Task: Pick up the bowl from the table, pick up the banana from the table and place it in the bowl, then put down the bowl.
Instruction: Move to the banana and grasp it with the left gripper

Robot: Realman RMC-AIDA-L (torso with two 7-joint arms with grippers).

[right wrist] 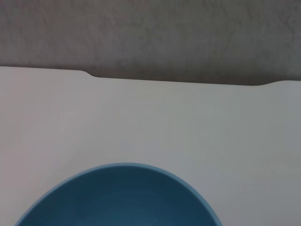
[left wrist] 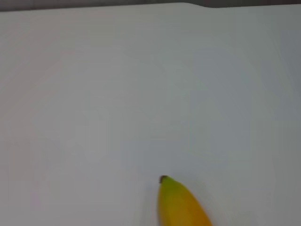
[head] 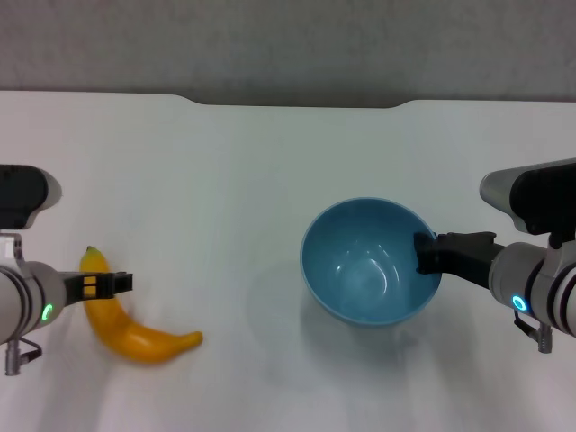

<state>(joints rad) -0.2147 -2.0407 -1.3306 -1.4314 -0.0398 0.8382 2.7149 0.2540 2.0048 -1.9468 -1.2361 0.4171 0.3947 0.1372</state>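
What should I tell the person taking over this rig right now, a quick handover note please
Right gripper: at the bowl's right rim, one finger inside; it is clamped on the rim. A shadow beneath suggests the bowl may be slightly raised.
Left gripper: at the upper part of the banana, which lies on the table to the left of the bowl; whether it grips is unclear.
Done: both arms are at their things.
Left: confirm the bowl lift, pick up the banana, place it in the empty bowl, put the bowl down.

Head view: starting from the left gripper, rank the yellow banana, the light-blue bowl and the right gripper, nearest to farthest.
From the left gripper:
1. Curved yellow banana, directly at its fingers, robot's left.
2. Round glossy light-blue bowl, right of centre.
3. Right gripper, at the bowl's right rim.
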